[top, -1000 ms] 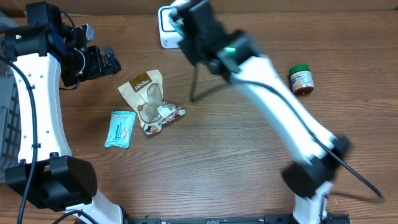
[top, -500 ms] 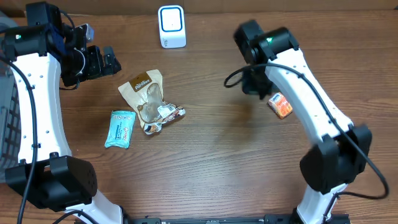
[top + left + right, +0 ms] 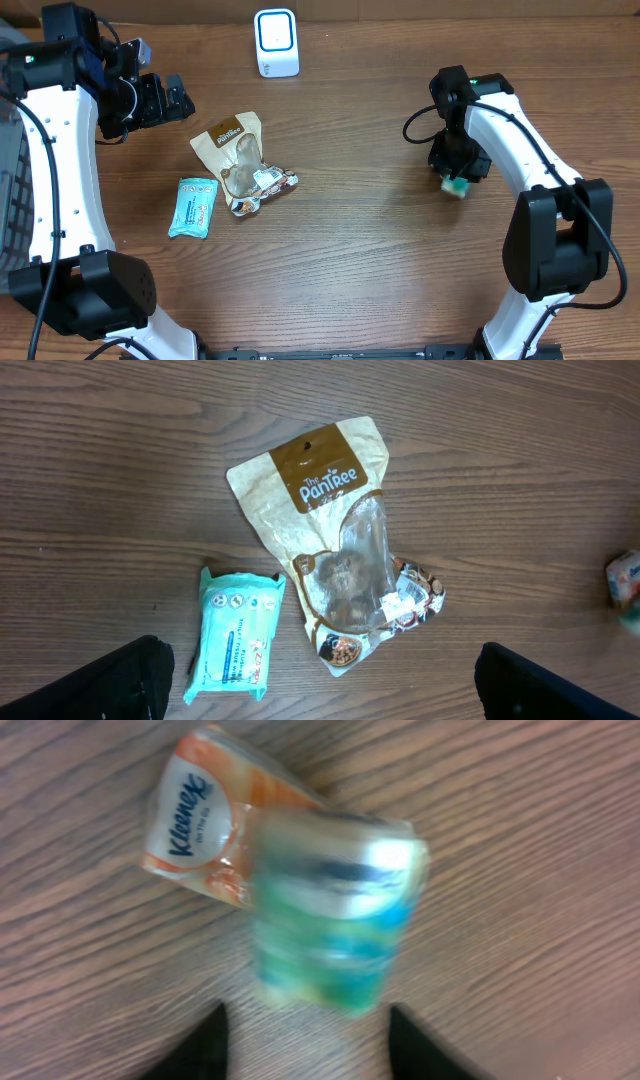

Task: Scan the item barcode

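Observation:
A blurred green and teal packet (image 3: 335, 915) is falling just beyond my right gripper (image 3: 312, 1045), partly over an orange Kleenex pack (image 3: 195, 815). The two dark fingertips (image 3: 200, 1045) stand apart on either side below it, with bare wood between them. From overhead, my right gripper (image 3: 458, 172) hangs over the teal packet (image 3: 457, 187) at the right of the table. The white scanner (image 3: 277, 42) with a blue-lit face stands at the back centre. My left gripper (image 3: 165, 100) is open at the back left, holding nothing.
A tan PanTree snack bag (image 3: 340, 530) lies left of centre with a small snack pouch (image 3: 405, 600) at its lower end. A teal wipes pack (image 3: 235, 630) lies beside it. My left gripper (image 3: 335, 690) looks down on them.
My right arm swung from the scanner to the right side of the table. Its jaws parted and the teal packet is now falling from them. The left arm has not moved.

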`<act>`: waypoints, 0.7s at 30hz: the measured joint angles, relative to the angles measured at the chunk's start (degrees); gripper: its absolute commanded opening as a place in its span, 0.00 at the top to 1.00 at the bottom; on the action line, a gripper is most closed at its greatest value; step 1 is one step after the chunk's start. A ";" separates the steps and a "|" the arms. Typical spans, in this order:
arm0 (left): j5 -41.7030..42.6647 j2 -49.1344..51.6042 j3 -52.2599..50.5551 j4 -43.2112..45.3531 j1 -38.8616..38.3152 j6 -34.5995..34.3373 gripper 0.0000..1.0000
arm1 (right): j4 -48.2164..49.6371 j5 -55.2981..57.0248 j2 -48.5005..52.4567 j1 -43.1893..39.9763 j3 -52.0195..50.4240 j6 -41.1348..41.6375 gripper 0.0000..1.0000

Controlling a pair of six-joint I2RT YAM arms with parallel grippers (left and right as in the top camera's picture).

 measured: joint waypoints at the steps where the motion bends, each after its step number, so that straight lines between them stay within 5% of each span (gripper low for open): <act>1: 0.00 0.00 0.00 0.00 0.02 0.00 0.01 | 0.28 -0.15 0.00 0.11 0.00 -0.44 0.44; 7: 0.00 0.00 0.00 0.00 0.00 0.00 0.01 | 2.60 -4.68 0.00 0.22 0.04 -2.95 0.44; 14: 0.00 0.00 0.00 0.00 0.00 0.00 0.00 | 13.97 -27.96 0.00 2.32 0.20 -11.37 0.44; 21: -0.02 0.00 0.00 0.02 0.02 0.00 0.00 | 27.30 -36.44 0.00 12.09 0.22 -8.09 0.40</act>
